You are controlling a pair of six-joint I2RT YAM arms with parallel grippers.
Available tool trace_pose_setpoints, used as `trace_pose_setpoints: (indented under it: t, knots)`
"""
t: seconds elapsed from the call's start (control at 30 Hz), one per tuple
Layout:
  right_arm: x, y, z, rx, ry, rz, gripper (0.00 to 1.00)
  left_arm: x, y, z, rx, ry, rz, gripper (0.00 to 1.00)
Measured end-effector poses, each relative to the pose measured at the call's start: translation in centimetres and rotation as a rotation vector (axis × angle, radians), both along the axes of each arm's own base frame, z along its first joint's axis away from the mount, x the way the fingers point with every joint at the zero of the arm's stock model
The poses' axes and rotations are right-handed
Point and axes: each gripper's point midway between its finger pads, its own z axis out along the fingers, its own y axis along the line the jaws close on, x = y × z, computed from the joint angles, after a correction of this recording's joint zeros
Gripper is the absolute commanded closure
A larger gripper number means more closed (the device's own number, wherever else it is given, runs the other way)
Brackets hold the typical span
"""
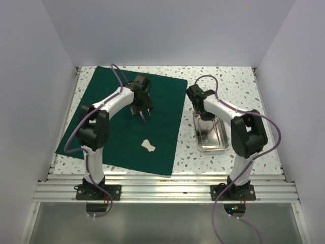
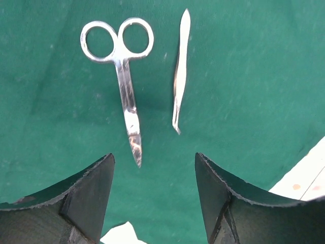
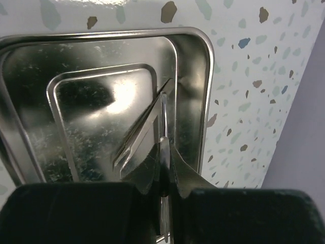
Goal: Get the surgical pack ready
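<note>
- Drape (image 1: 127,122), dark green, is lying flat over the left half of the tabletop (image 1: 244,86) in the top view, running from near the far edge almost to the near edge. A white gauze square (image 1: 149,146) is sitting on it toward the near edge, and the left gripper (image 1: 144,115) is hanging over the cloth's middle. The steel tray (image 1: 213,141) is resting on bare table just beside the drape's right edge, with the right gripper (image 1: 204,113) hovering over its far end
- Left wrist view: the fingers (image 2: 86,198) are standing apart, gripping nothing, above scissors (image 2: 126,101) and tweezers (image 2: 179,76) that are lying side by side on the drape, not touching
- Right wrist view: the right gripper is pinching together on a thin metal instrument (image 3: 144,137), which is pointing down over the tray's floor; whether it is touching the steel, I cannot tell
</note>
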Motion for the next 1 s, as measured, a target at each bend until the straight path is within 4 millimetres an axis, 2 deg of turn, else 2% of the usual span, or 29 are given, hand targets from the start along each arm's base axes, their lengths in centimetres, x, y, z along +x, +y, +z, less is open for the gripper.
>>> trace_pose_setpoints:
  t: [0.2,0.23,0.27,0.3,0.5,0.67,0.83,1.0]
  knots:
    - [-0.4,-0.6,-0.8,-0.032,0.024,0.004,0.71,1.2,-0.3,-1.0,0.038,0.023,0.055,0.35]
    - [-0.4,-0.6,-0.9,-0.032,0.025,0.004,0.67,1.4,-0.3,-1.2,0.043,0.025,0.062,0.36]
    - [-0.4,-0.6,-0.9,-0.031,0.025,0.004,0.58,1.6,-0.4,-1.4,0.046,0.030,0.071,0.37]
    - [-0.4,-0.5,-0.9,-0.027,0.026,0.004,0.57,1.8,-0.5,-1.6,0.051,0.034,0.074,0.40]
    - [-0.8,-0.2,-1.2,0.007,0.033,0.009,0.55,2.8,-1.2,-2.9,0.069,0.039,0.075,0.47]
    - [-1.3,0.4,0.0,0.072,0.004,0.020,0.55,3.1,-1.7,-3.7,0.075,0.046,0.080,0.56]
    - [-1.1,1.2,1.9,0.138,-0.056,0.033,0.56,3.5,-2.1,-4.4,0.081,0.054,0.081,0.80]
    - [-1.0,2.5,2.4,0.215,-0.066,0.059,0.55,3.6,-2.1,-4.4,0.083,0.055,0.078,1.00]
